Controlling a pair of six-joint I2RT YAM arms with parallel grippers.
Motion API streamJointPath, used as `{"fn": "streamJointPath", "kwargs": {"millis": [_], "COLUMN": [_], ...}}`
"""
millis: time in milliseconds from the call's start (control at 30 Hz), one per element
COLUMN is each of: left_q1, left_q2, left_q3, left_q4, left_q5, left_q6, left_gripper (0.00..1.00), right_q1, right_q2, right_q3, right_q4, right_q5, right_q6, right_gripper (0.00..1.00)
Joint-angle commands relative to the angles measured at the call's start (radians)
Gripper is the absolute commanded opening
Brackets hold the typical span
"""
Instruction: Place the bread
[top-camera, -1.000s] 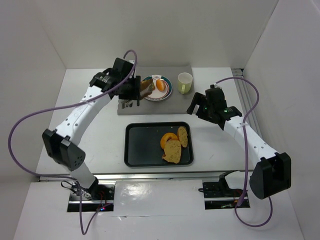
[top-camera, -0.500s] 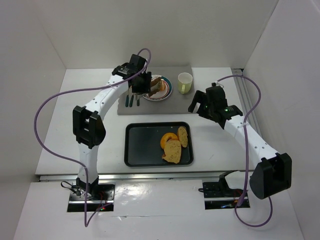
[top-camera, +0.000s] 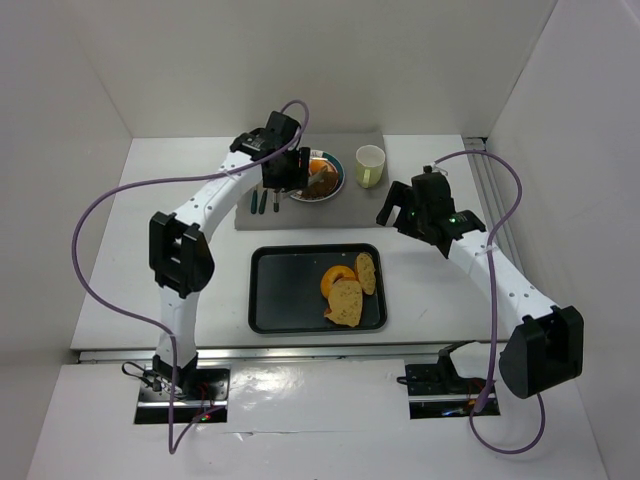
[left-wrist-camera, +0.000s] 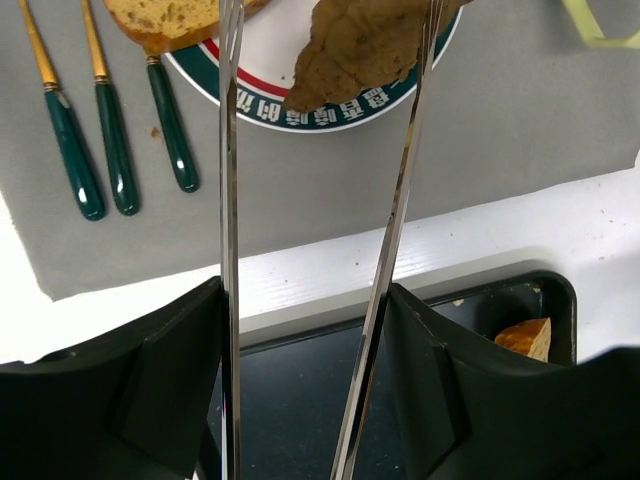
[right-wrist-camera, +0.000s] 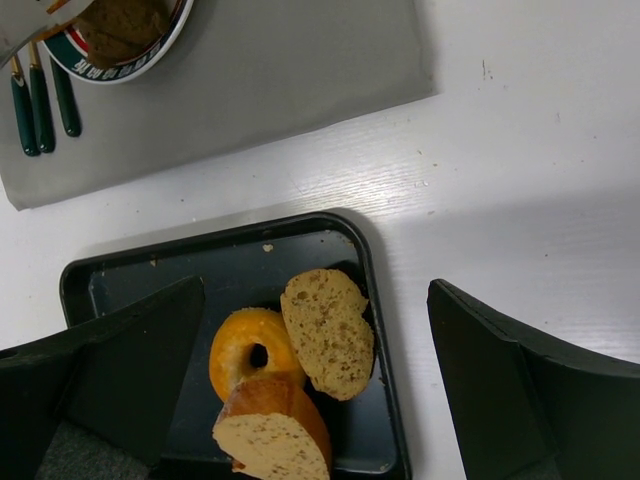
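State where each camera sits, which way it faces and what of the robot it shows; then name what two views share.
Top external: fixed above and behind, looking down on the table; left arm and right arm show, bases at bottom.
Left wrist: on the left arm, looking along its fingers at the plate on the grey mat.
Right wrist: on the right arm, looking down at the black tray; its fingers fill the bottom corners.
Shared: both wrist views show the plate, green-handled cutlery and black tray.
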Motion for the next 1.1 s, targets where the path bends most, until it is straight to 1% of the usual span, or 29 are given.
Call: {"fn": "streamJointPath", "kwargs": {"millis": [0, 133, 200, 233, 267, 300, 333, 367, 433, 467, 500, 567, 600, 667, 733, 867, 967, 1067], "left_q1": [-0.008, -0.008, 0.026, 0.059, 0.078, 0.098, 0.119, 0.176, 0.239, 0.271, 0.335, 0.383, 0.417, 0.437, 0.446, 0.465, 0.465, 0.474], "left_q2": [-0.103, -0.207, -0.270, -0.309, -0.310, -0.355, -0.379, -0.426, -0.469, -0.488, -0.503, -0.527, -0.528, -0.499, -0.425, -0.293, -0.227, -0.196], "left_q3": [0.040, 0.031, 0.017, -0.006, -0.029, -0.056, -0.090, -0.169, -0.258, -0.344, -0.383, -0.485, -0.507, -0.520, -0.514, -0.477, -0.477, -0.477], "left_q4": [0.004, -0.005, -0.014, -0.027, -0.027, -0.027, -0.027, -0.012, 0.022, 0.063, 0.086, 0.148, 0.206, 0.251, 0.278, 0.278, 0.266, 0.245], "left_q5": [-0.049, -0.089, -0.107, -0.108, -0.108, -0.130, -0.143, -0.143, -0.132, -0.121, -0.106, -0.095, -0.095, -0.095, -0.095, -0.095, -0.095, -0.095], "left_q6": [-0.013, -0.013, -0.013, -0.013, -0.013, -0.013, -0.028, -0.029, -0.038, -0.050, -0.050, -0.062, -0.062, -0.071, -0.058, -0.067, -0.076, -0.085], "left_gripper": [0.73, 0.72, 0.72, 0.72, 0.72, 0.72, 0.72, 0.72, 0.72, 0.72, 0.72, 0.72, 0.72, 0.74, 0.75, 0.79, 0.89, 0.91], "right_q1": [0.008, 0.008, 0.008, 0.008, 0.008, 0.008, 0.008, 0.008, 0.008, 0.008, 0.008, 0.008, 0.008, 0.008, 0.008, 0.008, 0.008, 0.008], "right_q2": [-0.044, -0.054, -0.063, -0.063, -0.063, -0.063, -0.063, -0.063, -0.063, -0.063, -0.063, -0.054, -0.054, -0.043, -0.016, -0.015, -0.015, -0.015], "right_q3": [0.027, 0.027, 0.027, 0.027, 0.027, 0.027, 0.015, 0.014, 0.004, 0.004, 0.004, 0.004, 0.013, 0.028, 0.044, 0.053, 0.042, 0.042], "right_q4": [0.001, 0.001, 0.001, 0.001, 0.001, 0.001, 0.001, 0.013, 0.022, 0.022, 0.022, 0.022, 0.022, 0.000, -0.016, -0.025, -0.025, -0.025], "right_q5": [0.001, -0.008, -0.008, -0.008, -0.008, -0.017, -0.017, -0.026, -0.037, -0.046, -0.046, -0.056, -0.056, -0.056, -0.042, -0.031, -0.022, -0.022], "right_q6": [-0.002, -0.002, -0.002, -0.002, -0.002, -0.002, -0.002, -0.002, -0.002, -0.012, -0.012, -0.012, -0.022, -0.022, -0.031, -0.031, -0.022, -0.022], "right_gripper": [1.00, 1.00, 1.00, 1.00, 1.00, 1.00, 1.00, 1.00, 1.00, 1.00, 1.00, 1.00, 1.00, 1.00, 1.00, 1.00, 1.00, 1.00]}}
